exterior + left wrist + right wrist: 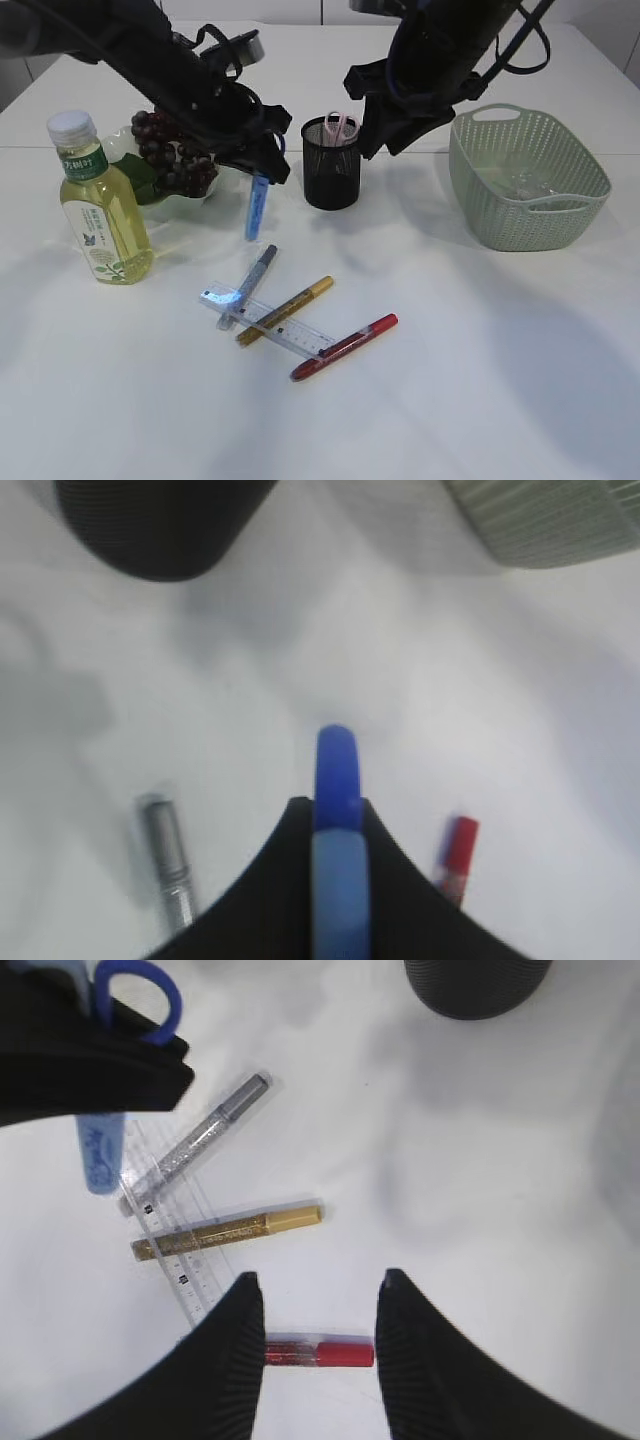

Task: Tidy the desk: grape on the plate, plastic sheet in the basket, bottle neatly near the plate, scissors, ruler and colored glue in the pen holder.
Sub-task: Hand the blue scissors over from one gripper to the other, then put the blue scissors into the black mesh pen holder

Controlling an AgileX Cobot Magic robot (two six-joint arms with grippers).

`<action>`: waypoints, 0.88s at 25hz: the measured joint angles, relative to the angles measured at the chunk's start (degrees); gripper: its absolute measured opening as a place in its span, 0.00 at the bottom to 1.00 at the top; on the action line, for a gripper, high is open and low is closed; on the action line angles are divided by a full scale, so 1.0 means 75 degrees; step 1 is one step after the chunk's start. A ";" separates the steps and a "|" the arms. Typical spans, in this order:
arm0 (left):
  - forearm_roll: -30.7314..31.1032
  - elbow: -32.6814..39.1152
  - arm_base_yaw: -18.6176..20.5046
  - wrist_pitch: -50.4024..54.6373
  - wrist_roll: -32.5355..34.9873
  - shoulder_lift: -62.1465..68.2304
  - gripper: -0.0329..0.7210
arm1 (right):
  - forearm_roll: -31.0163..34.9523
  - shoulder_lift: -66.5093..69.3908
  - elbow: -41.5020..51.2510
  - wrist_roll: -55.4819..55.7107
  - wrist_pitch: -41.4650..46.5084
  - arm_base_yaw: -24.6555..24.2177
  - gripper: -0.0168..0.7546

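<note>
While left pincer [262,172] clamps blue glue pen [256,208] aloft, right pincer [318,1305] gapes empty.

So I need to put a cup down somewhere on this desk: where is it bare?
Bare: the front strip below the ruler and pens, and the patch between holder and basket. Crowded: around the bottle, plate and pen cluster.

White bench [500,380]; black mesh pen holder [331,165]; pale green woven basket [527,180]; dark purple grapes [170,150]; yellow-green bottle [100,205] with white cap; silver [250,283], gold [285,310], red [345,347] glue pens; clear ruler [268,320]; blue scissors [257,205].
</note>
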 joint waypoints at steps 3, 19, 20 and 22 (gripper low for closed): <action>0.1175 -0.0422 -0.0061 0.0303 -0.0641 0.0000 0.10 | -0.0150 0.0000 0.0000 0.0275 0.0018 0.0000 0.43; 0.2371 -0.1927 -0.0329 -0.1093 -0.1429 0.0000 0.10 | -0.0695 -0.0100 0.0316 0.0752 0.0033 0.0000 0.43; 0.2371 -0.1927 -0.0366 -0.1315 -0.1429 0.0000 0.10 | -0.0695 -0.0138 0.0468 0.0752 0.0033 0.0000 0.43; 0.2377 -0.1927 -0.0445 -0.1746 -0.1429 0.0000 0.10 | -0.0712 -0.0245 0.0809 0.0773 0.0033 0.0000 0.43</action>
